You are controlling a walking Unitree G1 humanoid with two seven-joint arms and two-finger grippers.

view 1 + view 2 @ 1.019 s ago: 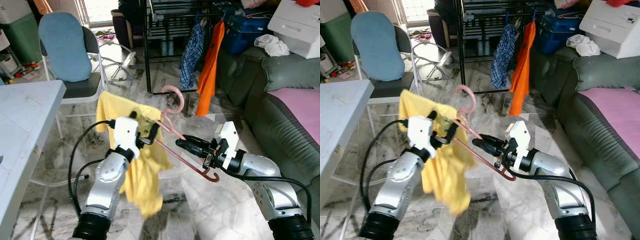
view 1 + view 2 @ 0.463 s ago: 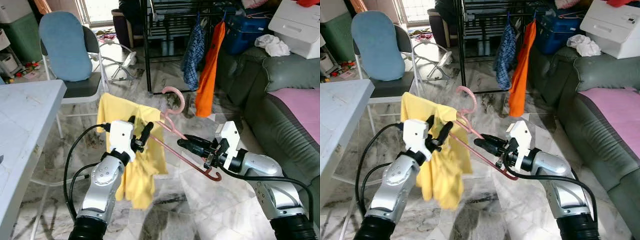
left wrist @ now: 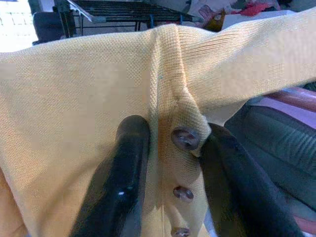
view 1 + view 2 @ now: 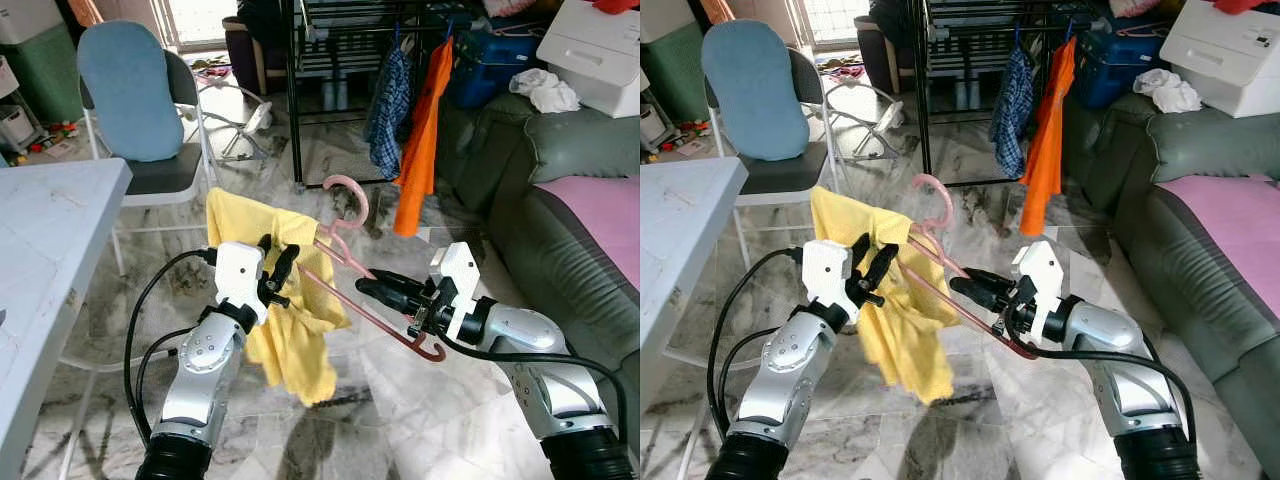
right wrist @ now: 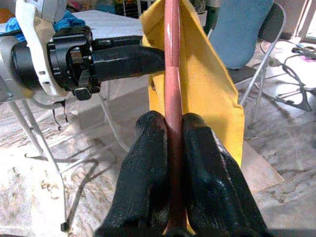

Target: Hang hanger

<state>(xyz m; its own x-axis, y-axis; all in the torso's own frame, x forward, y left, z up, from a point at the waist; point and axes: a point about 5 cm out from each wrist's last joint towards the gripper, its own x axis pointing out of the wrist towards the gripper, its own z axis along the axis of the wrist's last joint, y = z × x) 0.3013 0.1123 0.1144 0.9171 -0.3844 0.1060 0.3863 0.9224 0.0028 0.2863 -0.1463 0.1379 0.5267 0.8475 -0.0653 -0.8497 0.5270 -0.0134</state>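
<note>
A pink hanger (image 4: 346, 262) with a yellow shirt (image 4: 290, 320) draped on it is held up in front of me. My right gripper (image 4: 372, 289) is shut on the hanger's lower arm; the right wrist view has the pink bar (image 5: 173, 98) clamped between both fingers. My left gripper (image 4: 277, 264) is at the shirt's collar. In the left wrist view its two fingers (image 3: 118, 187) stand open on either side of the buttoned placket (image 3: 180, 163). A black clothes rack (image 4: 330, 60) stands behind, with a checked blue shirt (image 4: 388, 100) and an orange garment (image 4: 420, 130) hanging on it.
A blue-backed folding chair (image 4: 135, 110) stands at the left, beside a white table (image 4: 45, 230). A grey-green sofa (image 4: 560, 170) with a pink cushion runs along the right. Marble floor (image 4: 400, 400) lies below the arms.
The yellow shirt's loose lower part has swung to the right and hangs higher. The left gripper sits slightly further left on the collar. The right arm has stayed put.
</note>
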